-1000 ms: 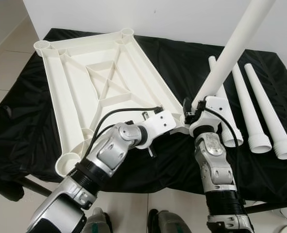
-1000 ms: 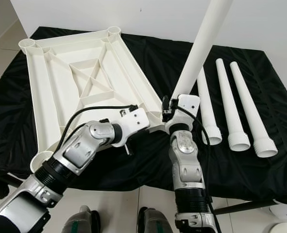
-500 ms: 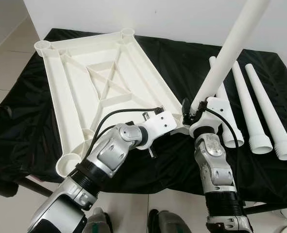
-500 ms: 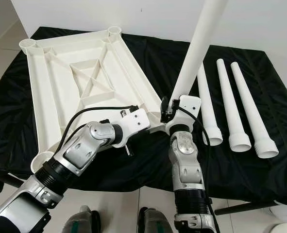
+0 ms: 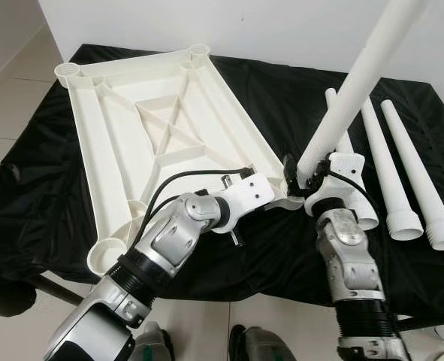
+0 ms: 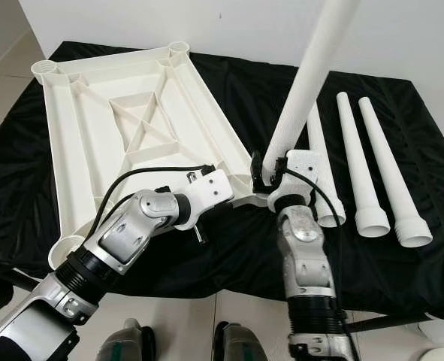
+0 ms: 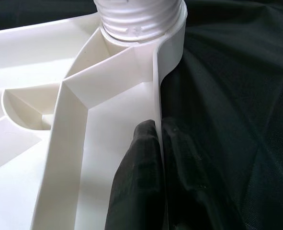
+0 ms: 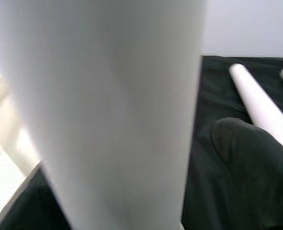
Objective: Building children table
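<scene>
We saw the upturned white tabletop (image 5: 161,135) lying on the black-draped desk (image 5: 282,98) toward its left edge; the left pincer (image 7: 155,167) clamped its rim near the front-right corner socket; the right pincer (image 5: 300,177) was open around the raised leg (image 5: 357,83) seated there; three spare legs (image 5: 402,165) lay near the right edge.

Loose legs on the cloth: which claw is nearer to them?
Right. The right claw is open around the raised leg at the tabletop corner, right beside the three loose legs. The left claw clamps the tabletop's rim, farther from them.
</scene>
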Robot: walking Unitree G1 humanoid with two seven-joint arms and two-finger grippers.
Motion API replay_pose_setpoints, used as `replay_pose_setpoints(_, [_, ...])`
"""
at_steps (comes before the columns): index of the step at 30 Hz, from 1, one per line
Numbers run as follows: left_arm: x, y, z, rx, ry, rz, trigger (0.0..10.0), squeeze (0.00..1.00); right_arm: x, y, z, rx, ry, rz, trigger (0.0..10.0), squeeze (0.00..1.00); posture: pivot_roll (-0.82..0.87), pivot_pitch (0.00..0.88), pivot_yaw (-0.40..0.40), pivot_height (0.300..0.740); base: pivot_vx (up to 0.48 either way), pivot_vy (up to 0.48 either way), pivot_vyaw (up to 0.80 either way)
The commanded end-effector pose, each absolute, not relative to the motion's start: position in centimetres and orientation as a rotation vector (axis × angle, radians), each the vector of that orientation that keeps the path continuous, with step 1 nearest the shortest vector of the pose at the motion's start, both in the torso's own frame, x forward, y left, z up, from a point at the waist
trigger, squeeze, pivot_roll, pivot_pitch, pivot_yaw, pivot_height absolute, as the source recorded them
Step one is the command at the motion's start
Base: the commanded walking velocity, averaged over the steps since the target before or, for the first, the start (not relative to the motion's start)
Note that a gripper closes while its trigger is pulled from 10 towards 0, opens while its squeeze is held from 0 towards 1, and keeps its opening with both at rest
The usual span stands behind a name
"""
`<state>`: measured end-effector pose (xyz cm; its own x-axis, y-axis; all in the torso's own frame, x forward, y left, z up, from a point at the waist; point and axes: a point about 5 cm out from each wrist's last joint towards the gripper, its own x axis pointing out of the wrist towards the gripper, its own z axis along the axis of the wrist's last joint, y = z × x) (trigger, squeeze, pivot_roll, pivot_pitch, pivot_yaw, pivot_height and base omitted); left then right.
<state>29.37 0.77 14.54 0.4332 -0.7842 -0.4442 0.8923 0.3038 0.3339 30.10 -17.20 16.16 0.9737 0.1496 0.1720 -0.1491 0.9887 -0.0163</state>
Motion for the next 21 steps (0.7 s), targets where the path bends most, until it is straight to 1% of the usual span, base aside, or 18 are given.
replay_pose_setpoints(1, [29.4, 0.9, 13.9, 0.607, 0.226, -1.094, 10.0, 0.0, 29.8, -17.5, 16.4, 0.009, -0.194, 0.247, 10.0, 0.0, -0.04, 0.037, -0.047, 0.74, 0.0, 0.0, 0.0])
replay_pose_setpoints(3, [29.4, 0.9, 13.9, 0.607, 0.226, -1.094, 10.0, 0.0, 29.8, -17.5, 16.4, 0.009, -0.194, 0.247, 10.0, 0.0, -0.04, 0.037, -0.047, 0.74, 0.0, 0.0, 0.0])
replay_pose_setpoints(4, [29.4, 0.9, 13.9, 0.608, 0.225, -1.094, 10.0, 0.0, 29.7, -17.7, 16.5, 0.004, -0.188, 0.309, 10.0, 0.0, -0.04, 0.038, -0.043, 0.74, 0.0, 0.0, 0.0])
replay_pose_setpoints(5, [29.4, 0.9, 13.9, 0.608, 0.225, -1.094, 10.0, 0.0, 29.7, -17.7, 16.5, 0.004, -0.188, 0.309, 10.0, 0.0, -0.04, 0.038, -0.043, 0.74, 0.0, 0.0, 0.0])
replay_pose_setpoints(8, [29.5, 1.0, 14.0, 0.612, 0.224, -1.093, 10.0, 0.0, 29.6, -18.3, 16.7, -0.045, -0.171, 0.503, 10.0, 0.0, -0.05, 0.046, -0.031, 0.74, 0.0, 0.0, 0.0])
replay_pose_setpoints(9, [29.5, 1.0, 14.0, 0.612, 0.224, -1.093, 10.0, 0.0, 29.6, -18.3, 16.7, -0.045, -0.171, 0.503, 10.0, 0.0, -0.05, 0.046, -0.031, 0.74, 0.0, 0.0, 0.0])
replay_pose_setpoints(11, [29.6, 1.0, 14.1, 0.614, 0.223, -1.093, 10.0, 0.0, 29.7, -18.8, 16.7, -0.063, -0.156, 0.569, 10.0, 0.0, -0.04, 0.05, -0.03, 0.74, 0.0, 0.0, 0.0])
replay_pose_setpoints(19, [29.7, 0.9, 14.2, 0.616, 0.22, -1.095, 10.0, 0.0, 30.8, -20.6, 16.7, -0.116, -0.104, 0.66, 10.0, 0.0, -0.04, 0.051, -0.027, 0.74, 0.0, 0.0, 0.0])
replay_pose_setpoints(21, [29.7, 0.9, 14.2, 0.616, 0.22, -1.095, 10.0, 0.0, 31.1, -20.9, 16.7, -0.122, -0.103, 0.657, 10.0, 0.0, -0.04, 0.05, -0.027, 0.74, 0.0, 0.0, 0.0])
